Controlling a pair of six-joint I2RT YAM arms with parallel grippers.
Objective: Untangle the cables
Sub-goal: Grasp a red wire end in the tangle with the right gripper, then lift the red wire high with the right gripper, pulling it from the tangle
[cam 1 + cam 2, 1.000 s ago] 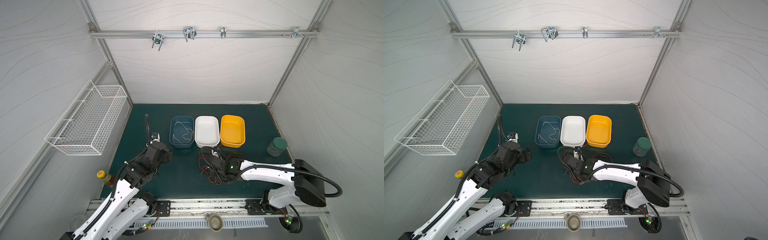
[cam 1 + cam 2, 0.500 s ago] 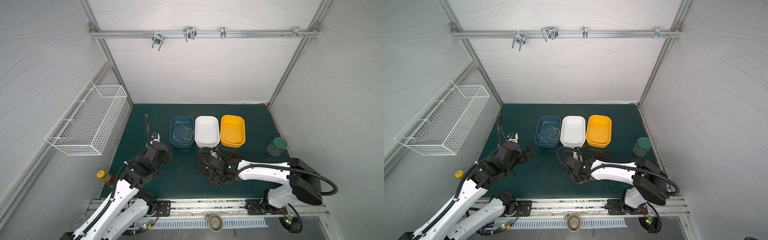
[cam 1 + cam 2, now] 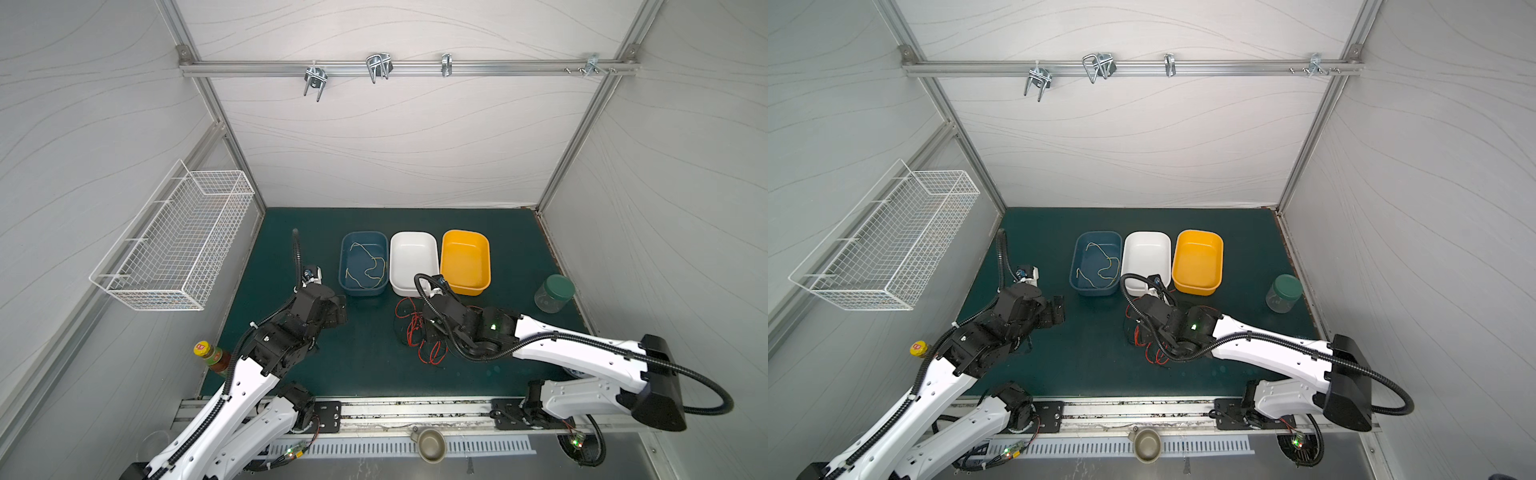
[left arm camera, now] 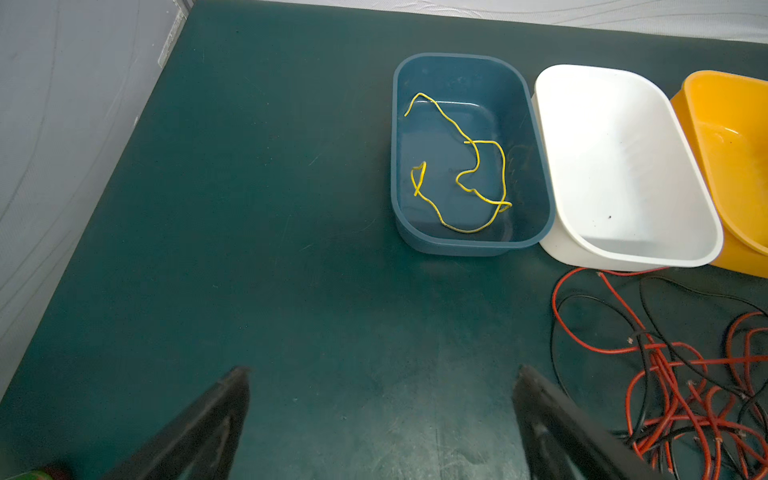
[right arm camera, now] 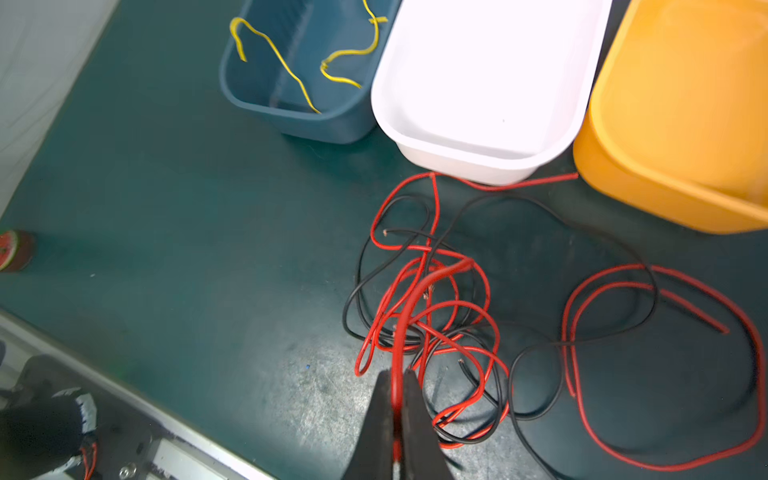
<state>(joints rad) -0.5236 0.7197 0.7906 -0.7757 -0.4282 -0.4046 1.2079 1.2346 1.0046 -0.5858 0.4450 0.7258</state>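
A tangle of red and black cables (image 3: 419, 332) (image 5: 440, 324) lies on the green mat in front of the white bin (image 3: 413, 257). My right gripper (image 5: 397, 372) (image 3: 432, 326) is over the tangle, shut on one red cable (image 5: 405, 316) that rises from the heap into the jaws. A yellow cable (image 3: 368, 266) (image 4: 461, 166) lies loose in the blue bin (image 3: 345, 266). My left gripper (image 4: 380, 370) (image 3: 338, 309) hangs open over bare mat, left of the tangle (image 4: 681, 374), holding nothing.
An orange bin (image 3: 465, 257) stands right of the white one. A green-lidded jar (image 3: 555, 293) is at the mat's right edge, and a sauce bottle (image 3: 212, 357) at its left edge beside my left arm. A wire basket (image 3: 178, 245) hangs on the left wall.
My right jaws have closed onto the red cable. The right arm shifted slightly over the tangle. The left arm has not moved.
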